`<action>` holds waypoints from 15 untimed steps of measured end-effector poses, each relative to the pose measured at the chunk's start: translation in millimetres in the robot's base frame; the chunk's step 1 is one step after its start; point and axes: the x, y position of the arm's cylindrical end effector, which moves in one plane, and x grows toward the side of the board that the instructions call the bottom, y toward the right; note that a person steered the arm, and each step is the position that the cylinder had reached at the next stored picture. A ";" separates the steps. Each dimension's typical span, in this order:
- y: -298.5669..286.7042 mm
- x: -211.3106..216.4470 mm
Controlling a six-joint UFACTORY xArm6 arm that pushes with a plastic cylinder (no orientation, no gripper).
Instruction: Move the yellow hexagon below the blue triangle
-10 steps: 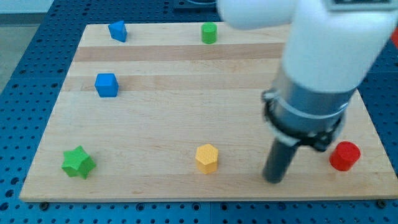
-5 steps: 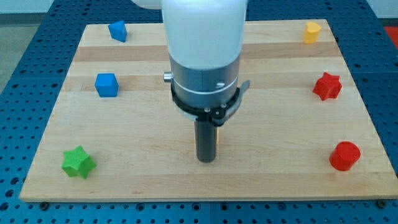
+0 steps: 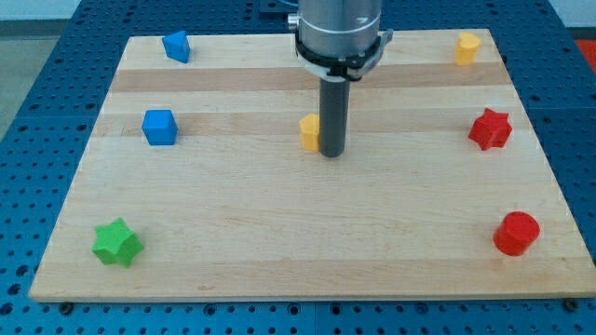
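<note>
The yellow hexagon (image 3: 309, 133) sits near the middle of the board, partly hidden behind my rod. My tip (image 3: 332, 152) rests on the board right against the hexagon's right side. The blue triangle (image 3: 176, 46) lies at the view's top left, far to the left and above the hexagon. A blue cube (image 3: 159, 127) sits below the triangle, level with the hexagon and well to its left.
A green star (image 3: 117, 243) lies at the bottom left. A yellow heart (image 3: 467, 47) is at the top right, a red star (image 3: 490, 128) at the right edge, a red cylinder (image 3: 516, 233) at the bottom right. The arm's body hides the green cylinder at the top middle.
My tip moved from the bottom right to the board's lower middle, then up towards the top. The yellow hexagon was pushed up from the bottom edge to mid-board.
</note>
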 end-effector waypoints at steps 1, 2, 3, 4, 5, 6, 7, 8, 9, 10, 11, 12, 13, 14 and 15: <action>-0.4 -27.1; -17.5 -42.8; -42.8 -39.7; -66.3 -34.5; -88.1 -34.2; -113.4 -34.2; -132.2 -34.6; -153.1 -40.7; -174.1 -50.1; -197.9 -62.1; -214.9 -69.9; -214.0 -71.6; -188.6 -67.7; -171.4 -70.9; -176.1 -82.7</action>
